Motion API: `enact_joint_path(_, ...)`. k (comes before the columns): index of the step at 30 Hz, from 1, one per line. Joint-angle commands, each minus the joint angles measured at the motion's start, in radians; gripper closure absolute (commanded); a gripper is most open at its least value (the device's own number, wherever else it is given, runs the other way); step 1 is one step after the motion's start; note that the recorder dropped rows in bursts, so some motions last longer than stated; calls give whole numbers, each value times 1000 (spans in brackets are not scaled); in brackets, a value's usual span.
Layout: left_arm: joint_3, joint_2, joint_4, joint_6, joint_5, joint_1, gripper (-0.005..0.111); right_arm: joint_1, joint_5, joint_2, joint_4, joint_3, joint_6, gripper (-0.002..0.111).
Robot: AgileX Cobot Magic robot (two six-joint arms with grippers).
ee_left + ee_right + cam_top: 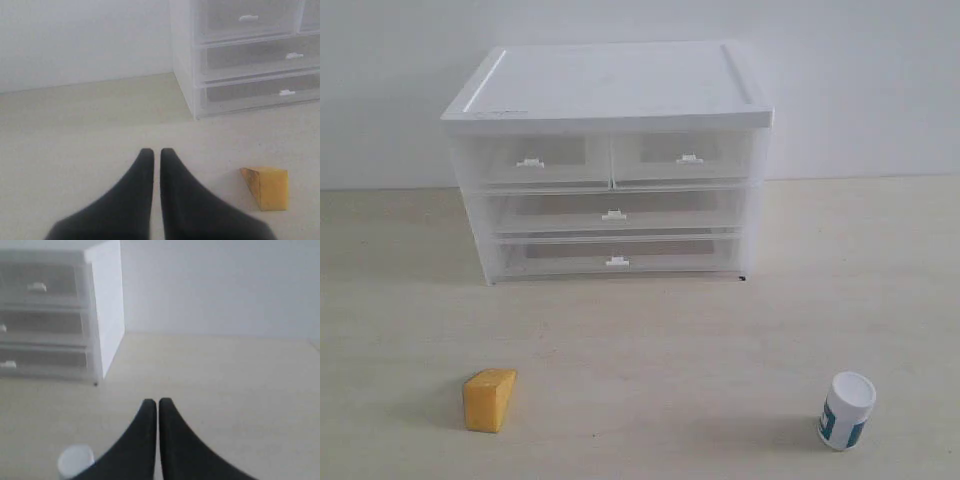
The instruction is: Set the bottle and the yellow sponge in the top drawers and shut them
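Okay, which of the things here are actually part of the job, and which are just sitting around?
Part of the job:
- bottle
- sponge
- left top drawer
- right top drawer

Just there:
- middle drawer
- bottom drawer
- table

The sponge [490, 399], an orange-yellow wedge, lies on the desk [660, 340] at the front left. The bottle [846, 410], white with a white cap and teal label, stands upright at the front right, well apart from it. Both top drawers [535, 158], clear with small white handles, are closed side by side.
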Motion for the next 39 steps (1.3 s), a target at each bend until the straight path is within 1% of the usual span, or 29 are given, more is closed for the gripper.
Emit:
enact_joint_path(1,4,-4,2,-1,-8,2,103,2,-313,-6,90,-1,174,108)
enact_joint_path(2,4,-4,2,-1,-8,2,103,2,-395,-6,111,-1,322,108)
enact_joint_path(4,4,-4,2,-1,-8,2,103,2,-471,-6,102,-1,336,108)
enact_joint_path(7,4,-4,2,-1,-8,2,103,2,-471,37,50,-47,348,108)
enact_joint_path(9,4,-4,2,-1,-8,2,103,2,-495,163,-21,-128,379,108)
enact_joint_path(10,4,-4,2,-1,-8,2,103,2,-539,274,-77,-178,393,108)
enact_joint_path(13,4,-4,2,-1,-8,2,103,2,-587,480,-149,-259,396,108)
enact_joint_path(14,4,-4,2,-1,-8,2,103,2,-620,600,-178,-304,396,108)
enact_joint_path(15,4,-4,2,-1,-8,2,103,2,-650,660,-186,-318,396,108)
enact_joint_path(16,4,-4,2,-1,-8,2,103,2,-722,758,-186,-327,396,108)
enact_joint_path(17,4,-4,2,-1,-8,2,103,2,-768,809,-186,-327,396,108)
enact_joint_path(20,4,-4,2,-1,-8,2,103,2,-855,940,-186,-327,396,108)
enact_joint_path(23,4,-4,2,-1,-8,2,103,34,-922,1035,-177,-327,348,108)
enact_joint_path(28,4,-4,2,-1,-8,2,103,146,-995,1140,-54,-327,234,108)
enact_joint_path(31,4,-4,2,-1,-8,2,103,247,-1035,1194,63,-327,122,108)
enact_joint_path(34,4,-4,2,-1,-8,2,103,380,-1113,1243,218,-327,-26,108)
enact_joint_path(35,4,-4,2,-1,-8,2,103,436,-1153,1267,302,-327,-76,108)
enact_joint_path(39,4,-4,2,-1,-8,2,103,588,-1295,1345,536,-327,-213,108)
